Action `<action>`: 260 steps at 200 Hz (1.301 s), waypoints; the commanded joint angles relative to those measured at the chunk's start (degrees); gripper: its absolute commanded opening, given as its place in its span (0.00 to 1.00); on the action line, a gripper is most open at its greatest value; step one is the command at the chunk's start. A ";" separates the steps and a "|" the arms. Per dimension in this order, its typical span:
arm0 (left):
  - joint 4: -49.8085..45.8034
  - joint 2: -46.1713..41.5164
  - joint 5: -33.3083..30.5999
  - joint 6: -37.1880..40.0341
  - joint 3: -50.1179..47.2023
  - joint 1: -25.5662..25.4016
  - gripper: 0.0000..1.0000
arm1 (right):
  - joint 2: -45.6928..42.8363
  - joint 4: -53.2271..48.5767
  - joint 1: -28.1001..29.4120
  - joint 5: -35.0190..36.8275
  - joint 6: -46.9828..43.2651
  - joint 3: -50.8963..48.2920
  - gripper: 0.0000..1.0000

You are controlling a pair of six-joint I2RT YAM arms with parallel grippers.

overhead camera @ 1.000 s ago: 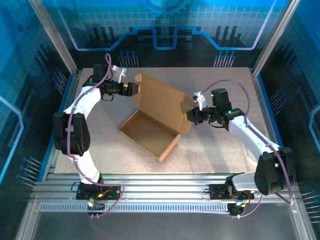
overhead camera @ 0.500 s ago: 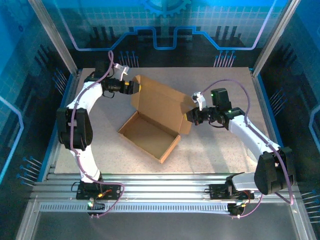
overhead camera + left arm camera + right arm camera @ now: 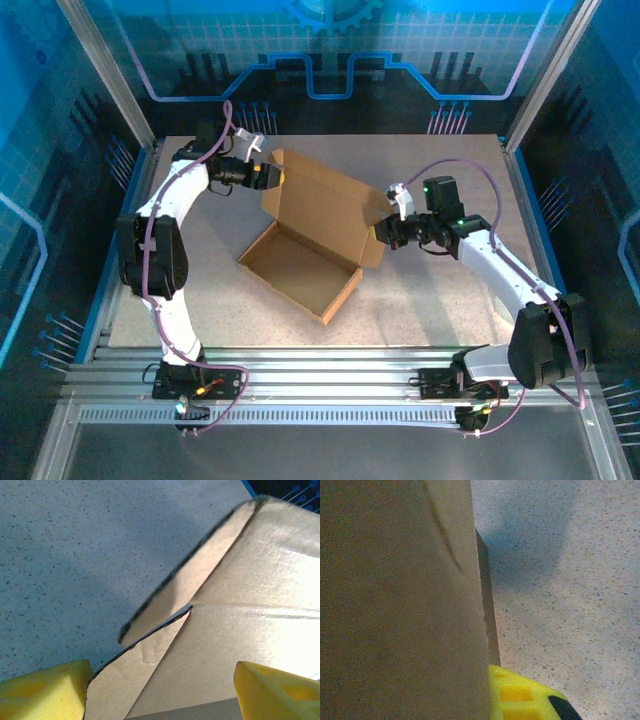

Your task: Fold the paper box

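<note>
Left gripper (image 3: 270, 175) at far-left corner of raised lid, jaws spread wide, yellow pads (image 3: 42, 692) on either side of cardboard flap. Paper box (image 3: 300, 265) at middle of table (image 3: 440, 300), tray open, lid standing on far side. Right gripper (image 3: 382, 233) at lid's right side flap. One yellow finger (image 3: 520, 697) against cardboard, other hidden, flap clamped between them.

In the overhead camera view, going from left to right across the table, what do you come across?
The left claw, then the paper box, then the right claw.
</note>
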 commanded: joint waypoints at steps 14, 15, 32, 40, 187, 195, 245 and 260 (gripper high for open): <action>-3.63 -1.29 1.59 1.68 1.43 -0.64 0.71 | 0.71 1.03 -0.97 1.98 -0.12 1.18 0.06; -3.68 -1.33 1.60 1.63 1.43 -0.65 0.71 | 0.71 1.03 -0.98 2.06 -0.12 1.19 0.06; -4.48 -2.36 1.37 1.51 1.26 -1.04 0.62 | 0.99 1.16 -0.92 3.50 0.60 1.28 0.06; -4.88 -2.88 0.68 1.45 1.16 -1.46 0.57 | 1.16 1.29 -0.92 3.88 1.04 1.34 0.07; -2.81 -10.11 -19.99 -3.46 -3.01 -8.96 0.29 | -0.70 -0.81 -0.49 13.53 8.25 1.80 0.41; -1.66 -11.33 -21.42 -4.03 -4.45 -9.61 0.28 | -1.10 -0.90 -0.47 13.86 9.42 1.65 0.45; 1.40 -15.98 -28.37 -7.70 -11.15 -12.27 0.27 | -4.63 -4.89 -0.07 17.56 15.37 0.61 0.56; 2.32 -16.85 -30.19 -8.88 -13.00 -12.77 0.27 | -5.41 -5.46 0.44 16.79 15.72 0.28 0.55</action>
